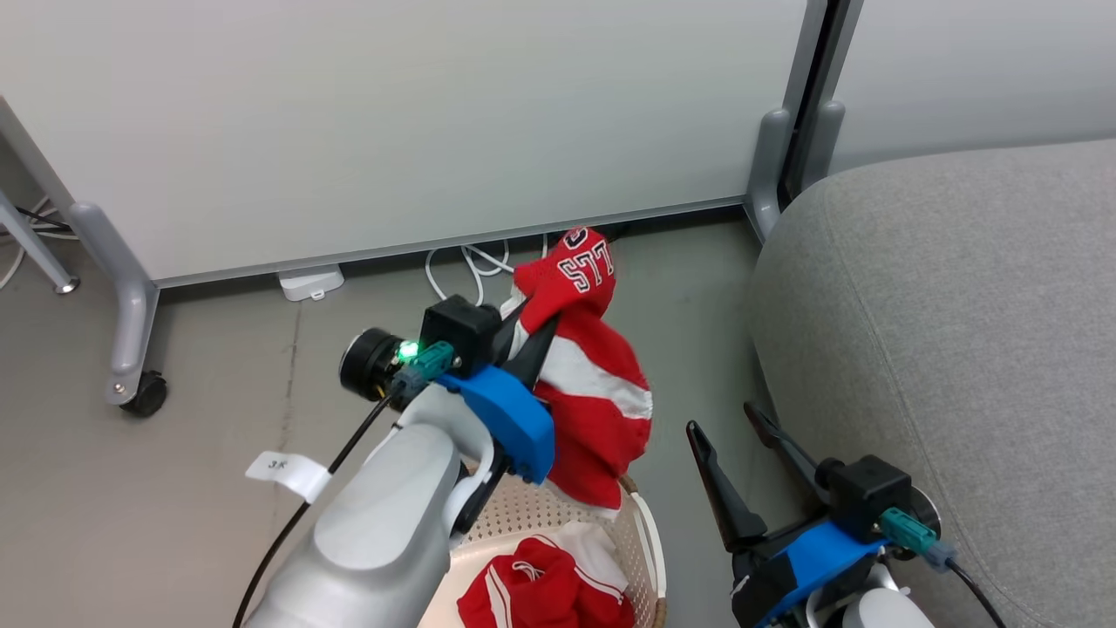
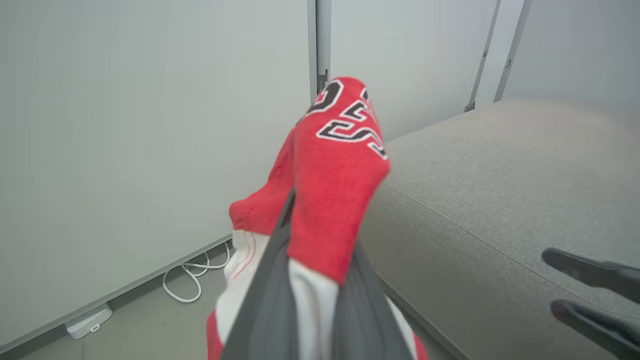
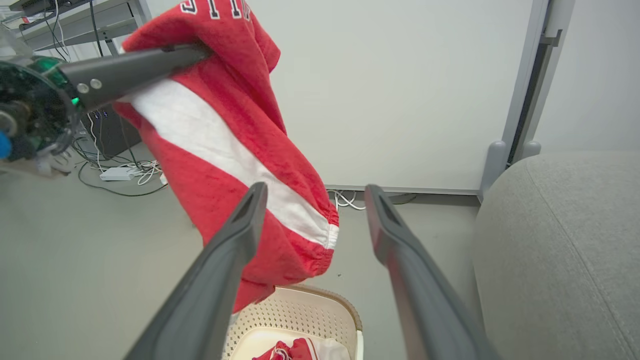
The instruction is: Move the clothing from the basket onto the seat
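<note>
My left gripper (image 1: 534, 324) is shut on the lettered red garment (image 1: 593, 392), holding it up in the air above the basket (image 1: 641, 541). The garment (image 2: 335, 200) folds over the fingers, dark block letters on top, and its white-striped body (image 3: 225, 140) hangs down to the basket's brown rim (image 3: 320, 291). A second red and white garment (image 1: 540, 589) lies inside the basket. My right gripper (image 1: 719, 417) stands open and holds nothing, between the basket and the grey seat (image 1: 950, 331). The seat (image 2: 500, 200) lies to the right of the raised garment.
A white partition panel stands behind, on a grey leg with a caster (image 1: 131, 349). White cables (image 1: 471, 262) and a white adapter (image 1: 309, 281) lie on the floor at its base. A second grey post (image 1: 767, 166) stands by the seat's corner.
</note>
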Robot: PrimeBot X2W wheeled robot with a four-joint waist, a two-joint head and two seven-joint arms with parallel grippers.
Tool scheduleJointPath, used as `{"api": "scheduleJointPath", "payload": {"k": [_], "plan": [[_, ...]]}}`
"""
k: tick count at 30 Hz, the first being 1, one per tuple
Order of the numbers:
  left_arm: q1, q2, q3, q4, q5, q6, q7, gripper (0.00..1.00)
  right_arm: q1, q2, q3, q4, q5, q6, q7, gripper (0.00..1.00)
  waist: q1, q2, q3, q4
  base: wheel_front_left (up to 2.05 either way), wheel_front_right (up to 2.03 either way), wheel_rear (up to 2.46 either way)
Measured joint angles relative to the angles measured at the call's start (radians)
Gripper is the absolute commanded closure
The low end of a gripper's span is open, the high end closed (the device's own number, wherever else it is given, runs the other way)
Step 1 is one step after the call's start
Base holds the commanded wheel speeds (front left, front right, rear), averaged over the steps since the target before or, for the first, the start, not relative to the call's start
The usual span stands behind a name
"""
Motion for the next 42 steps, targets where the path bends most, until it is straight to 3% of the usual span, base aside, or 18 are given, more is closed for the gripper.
{"api": "scheduleJointPath", "payload": {"k": [11, 30, 42], "plan": [[-0.108, 0.000, -0.091, -0.057, -0.073, 0.007, 0.034, 1.00, 0.002, 0.000, 0.035, -0.007, 0.010, 0.000, 0.015, 0.00, 0.0000, 0.0000, -0.009, 0.006, 0.00, 0.00, 0.00], [-0.173, 0.000, -0.223, -0.061, -0.188, 0.065, 0.028, 1.00, -0.030, 0.000, 0.075, -0.016, 0.016, 0.000, 0.024, 0.00, 0.0002, 0.0000, 0.007, -0.012, 0.00, 0.00, 0.00], [-0.194, 0.000, -0.276, -0.048, -0.235, 0.080, 0.010, 1.00, -0.178, 0.000, 0.118, 0.105, 0.034, 0.000, 0.073, 0.00, 0.0002, 0.0000, 0.023, -0.010, 0.00, 0.00, 0.00]]}}
